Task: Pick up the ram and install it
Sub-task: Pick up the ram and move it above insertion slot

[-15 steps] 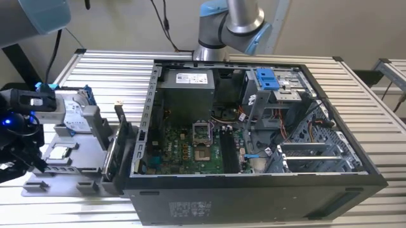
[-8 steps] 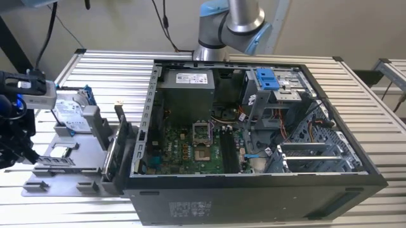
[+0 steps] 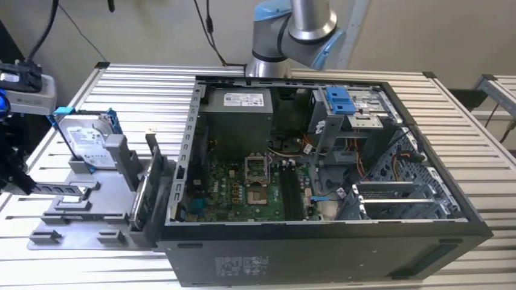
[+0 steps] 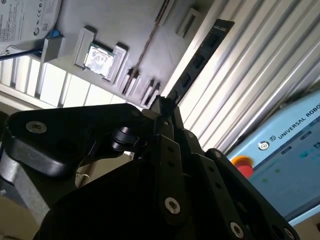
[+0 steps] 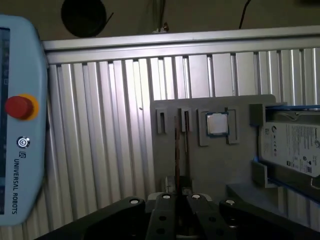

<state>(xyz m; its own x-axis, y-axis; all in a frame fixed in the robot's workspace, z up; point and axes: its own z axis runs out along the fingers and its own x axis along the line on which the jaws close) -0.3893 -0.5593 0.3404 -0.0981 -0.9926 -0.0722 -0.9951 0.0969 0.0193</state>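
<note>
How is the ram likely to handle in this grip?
Likely stiff: in the second wrist view the ram juts straight from the gripper without sagging. Probably light, being thin and flat. Held by one end, it may pivot if bumped.

Hand with the ram over a grey parts tray

The black hand (image 5: 180,200) has its 2 fingers closed on the ram (image 5: 176,150), which is seen edge-on as a thin dark strip reaching out across a grey tray (image 5: 225,170). The tray lies on the ribbed metal bench (image 5: 110,125) and has narrow slots, 1 square silver chip (image 5: 217,123) and, beside the chip, a hard drive (image 5: 292,145) in a blue frame. A pale blue pendant (image 5: 20,150) with a red button (image 5: 19,106) sits well apart from the tray, on the side away from the drive.
</note>
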